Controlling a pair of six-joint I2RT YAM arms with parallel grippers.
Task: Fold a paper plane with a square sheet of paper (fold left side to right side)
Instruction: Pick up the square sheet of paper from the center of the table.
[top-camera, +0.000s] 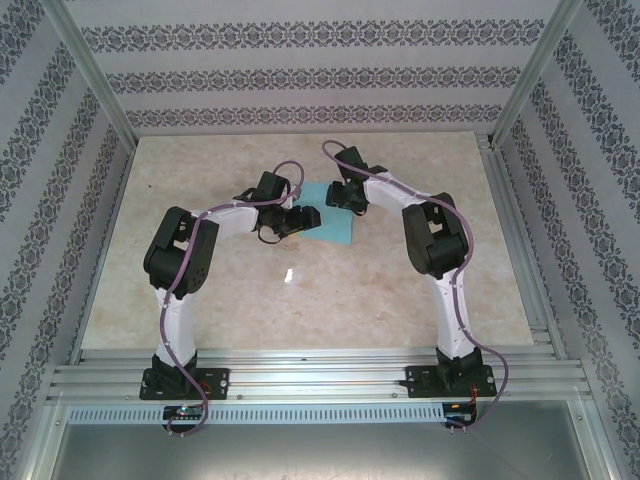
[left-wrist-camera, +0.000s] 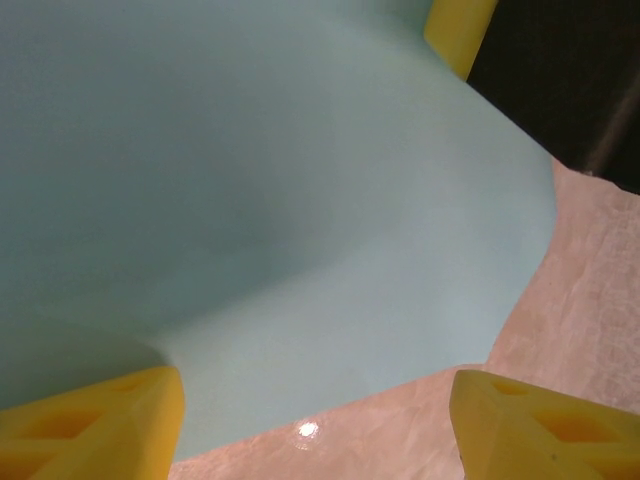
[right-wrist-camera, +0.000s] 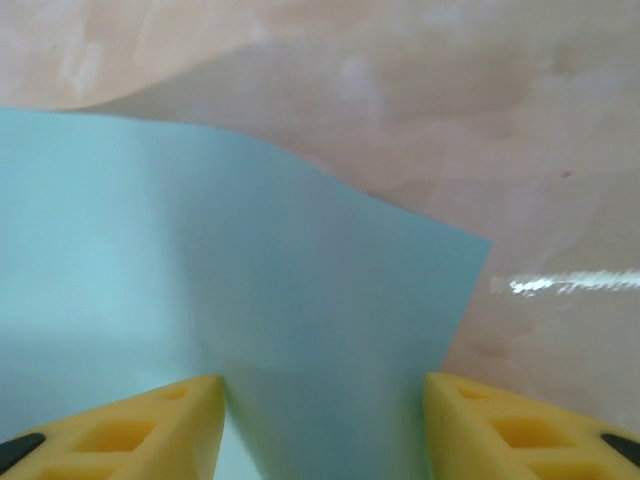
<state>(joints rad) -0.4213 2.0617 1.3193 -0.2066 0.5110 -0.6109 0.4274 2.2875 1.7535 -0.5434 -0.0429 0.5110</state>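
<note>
Square sheet of paper (top-camera: 338, 230) sits mid-worktop (top-camera: 420, 300), right between the two grippers. It's light cyan, smooth, one even colour. From the left wrist it bows up off the surface in a soft curve, one corner curling over the marbled top. Left gripper (left-wrist-camera: 315, 400): yellow jaws spread wide, nothing pinched. Right gripper (right-wrist-camera: 322, 400): jaws apart too, straddling the sheet's near part, a shaded ridge running up between them.
</note>
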